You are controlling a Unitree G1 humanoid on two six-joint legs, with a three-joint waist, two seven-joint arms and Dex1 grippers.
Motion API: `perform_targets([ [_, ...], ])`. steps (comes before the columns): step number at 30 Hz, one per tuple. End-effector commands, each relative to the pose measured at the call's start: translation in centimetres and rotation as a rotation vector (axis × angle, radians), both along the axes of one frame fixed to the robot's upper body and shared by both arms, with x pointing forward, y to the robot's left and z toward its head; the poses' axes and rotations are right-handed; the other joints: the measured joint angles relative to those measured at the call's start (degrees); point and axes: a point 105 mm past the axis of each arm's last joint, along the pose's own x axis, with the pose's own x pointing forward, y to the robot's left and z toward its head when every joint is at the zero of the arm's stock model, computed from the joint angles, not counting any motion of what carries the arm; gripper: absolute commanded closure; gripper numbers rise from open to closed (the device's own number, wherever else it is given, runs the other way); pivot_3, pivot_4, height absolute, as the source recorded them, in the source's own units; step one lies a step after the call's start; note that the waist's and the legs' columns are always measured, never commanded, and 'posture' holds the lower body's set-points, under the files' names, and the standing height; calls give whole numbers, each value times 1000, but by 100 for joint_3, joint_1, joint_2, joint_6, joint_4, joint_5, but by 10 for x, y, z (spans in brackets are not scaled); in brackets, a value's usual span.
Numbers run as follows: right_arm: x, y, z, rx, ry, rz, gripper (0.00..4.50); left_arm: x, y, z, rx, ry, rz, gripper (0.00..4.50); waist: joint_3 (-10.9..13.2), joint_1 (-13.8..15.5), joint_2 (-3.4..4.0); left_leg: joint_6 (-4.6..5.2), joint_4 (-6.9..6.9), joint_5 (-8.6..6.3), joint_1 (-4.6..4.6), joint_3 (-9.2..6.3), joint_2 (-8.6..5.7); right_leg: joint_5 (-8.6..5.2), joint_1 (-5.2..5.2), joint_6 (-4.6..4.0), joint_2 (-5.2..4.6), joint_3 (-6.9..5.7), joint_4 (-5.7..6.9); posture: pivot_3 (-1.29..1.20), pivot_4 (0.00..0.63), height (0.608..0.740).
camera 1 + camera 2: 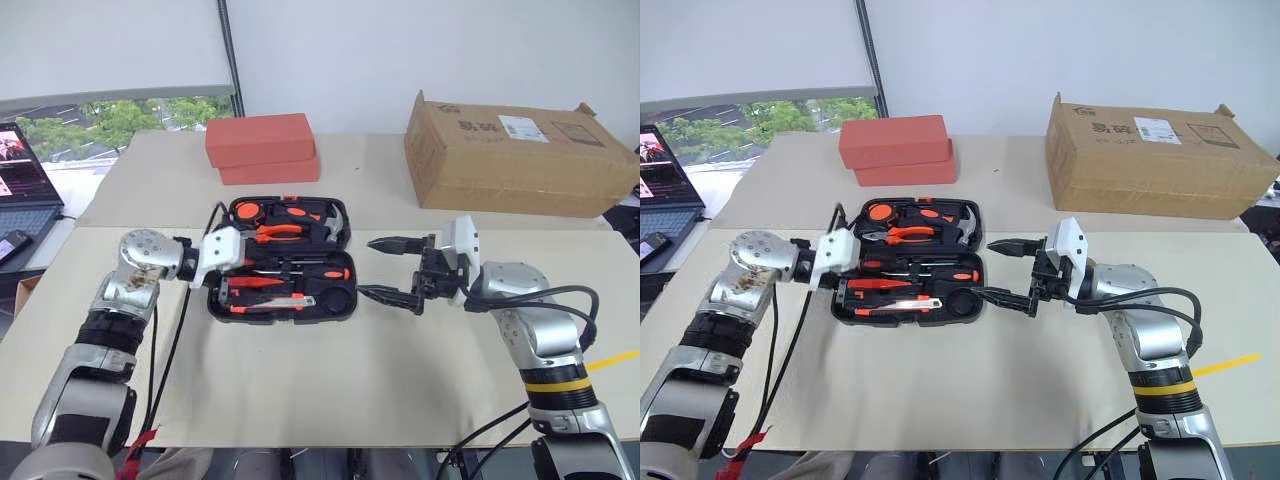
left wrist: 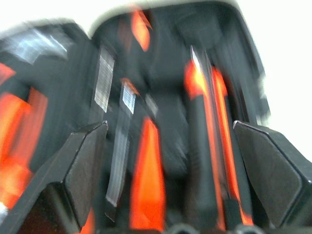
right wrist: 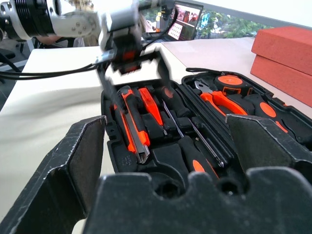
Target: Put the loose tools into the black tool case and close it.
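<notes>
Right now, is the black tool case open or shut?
Open: the black tool case lies flat with both halves spread, tools showing in its recesses.
</notes>
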Motion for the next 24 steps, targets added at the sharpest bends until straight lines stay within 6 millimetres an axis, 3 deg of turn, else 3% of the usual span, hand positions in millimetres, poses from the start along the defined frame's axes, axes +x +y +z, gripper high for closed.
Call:
perform_targets([
  [1,-1,1,11,19,-45,15,0,-3,-8,36,-156,-41,-21,271,0,0,0,0,0,0,1,0,0,0,1,0,0,0,1,0,150,711],
  [3,-1,2,10,21,-44,20,0,-6,-11,25,-135,-20,-40,748,0,-1,0,-1,0,1,7,0,-1,0,6,0,0,1,0,0,150,711],
  [8,1,2,10,22,-47,19,0,-14,-26,7,-187,29,-94,2699,0,-4,0,-4,0,2,15,1,-2,0,12,0,3,4,3,0,150,711],
  [11,1,0,8,20,-45,13,0,-8,-24,-20,-103,39,-62,3833,0,1,0,-4,1,2,13,0,-2,0,13,0,2,3,2,0,150,711],
  [13,0,0,7,22,-44,10,0,-2,-23,-28,-113,51,-29,4406,0,5,0,-4,0,2,17,1,-3,0,14,0,2,3,2,0,150,711],
  [24,0,1,6,22,-48,0,0,-10,-25,-80,45,120,-88,4406,-2,3,1,2,0,-1,25,-1,-3,0,23,0,-3,1,1,0,150,711],
])
